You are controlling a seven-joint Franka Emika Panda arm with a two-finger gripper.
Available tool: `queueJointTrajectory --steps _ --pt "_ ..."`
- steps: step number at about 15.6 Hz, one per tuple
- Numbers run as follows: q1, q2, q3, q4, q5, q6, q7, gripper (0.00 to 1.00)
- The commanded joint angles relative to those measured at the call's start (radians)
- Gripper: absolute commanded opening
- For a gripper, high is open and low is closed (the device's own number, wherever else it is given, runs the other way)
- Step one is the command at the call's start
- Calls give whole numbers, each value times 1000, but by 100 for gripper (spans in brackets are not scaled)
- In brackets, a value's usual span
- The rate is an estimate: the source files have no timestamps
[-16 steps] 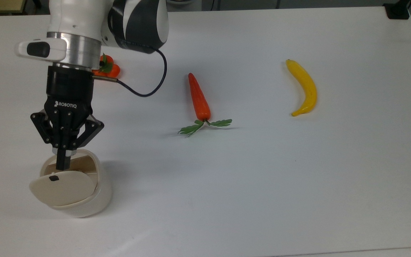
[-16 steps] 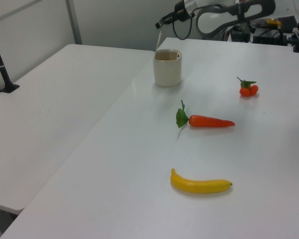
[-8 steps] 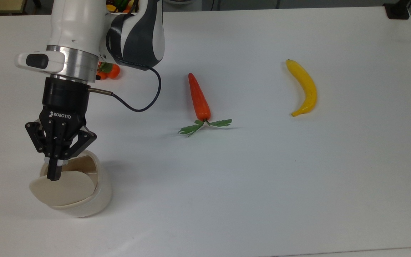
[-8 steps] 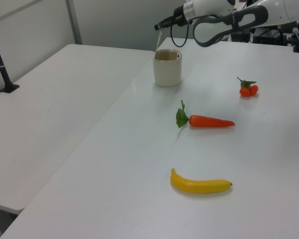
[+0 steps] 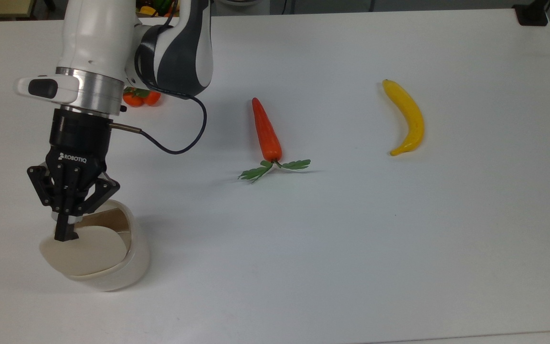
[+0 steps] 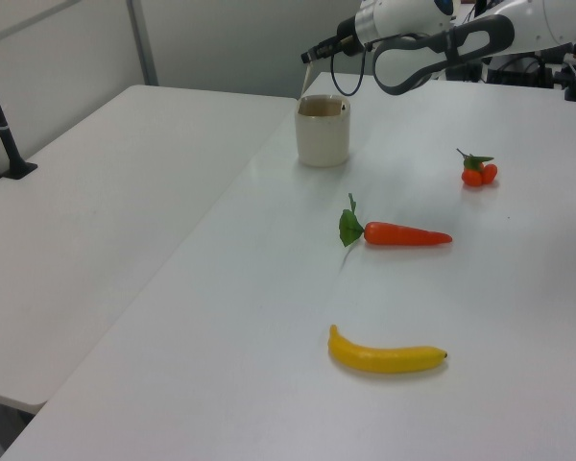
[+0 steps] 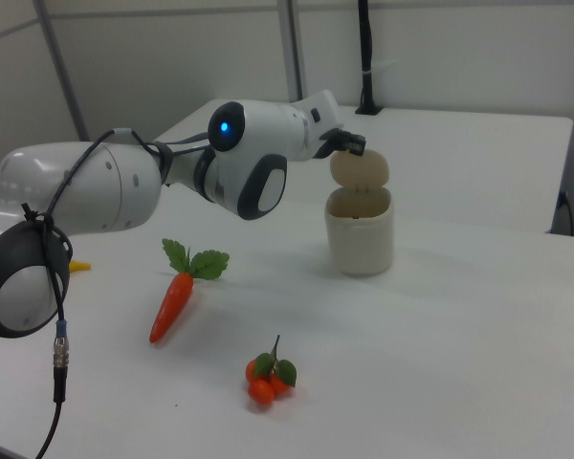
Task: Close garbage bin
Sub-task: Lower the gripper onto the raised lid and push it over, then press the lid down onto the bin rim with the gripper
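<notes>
The garbage bin [image 5: 108,267] stands on the white surface [image 5: 351,248], and every other thing is placed here against it. Its lid [image 5: 84,251] is raised on its hinge: in the right view the lid [image 7: 360,168] stands nearly upright above the open cream body [image 7: 360,234], and in the left view it shows as a thin edge rising from the rim of the bin [image 6: 323,130]. The end effector [image 5: 66,233] comes down over the bin in the top view, its two black fingers drawn narrow together with no gap seen between them, and their tips lie on the lid near its upper edge on the top view's left; nothing is held between them. In the right view the end effector [image 7: 352,145] meets the lid at its top, on the right view's left. In the left view the end effector [image 6: 310,57] sits just above the lid's edge. A small orange cluster [image 5: 139,97] with green leaves lies beyond the bin, partly behind the arm [image 5: 112,43] in the top view. A carrot [image 5: 266,131] lies well apart from the bin toward the top view's right, and a banana [image 5: 407,117] lies farther still the same way.
</notes>
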Motion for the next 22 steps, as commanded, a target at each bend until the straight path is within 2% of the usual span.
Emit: queueJointTrajectory --steps 1,7,14,22 --pt "1 -37 -9 -61 1 19 -17 0" --pt "-4 -69 -9 -142 -1 14 -17 0" --pt "-14 -149 -6 -300 1 10 -60 0" --pt "-25 -152 -6 -366 1 8 -97 0"
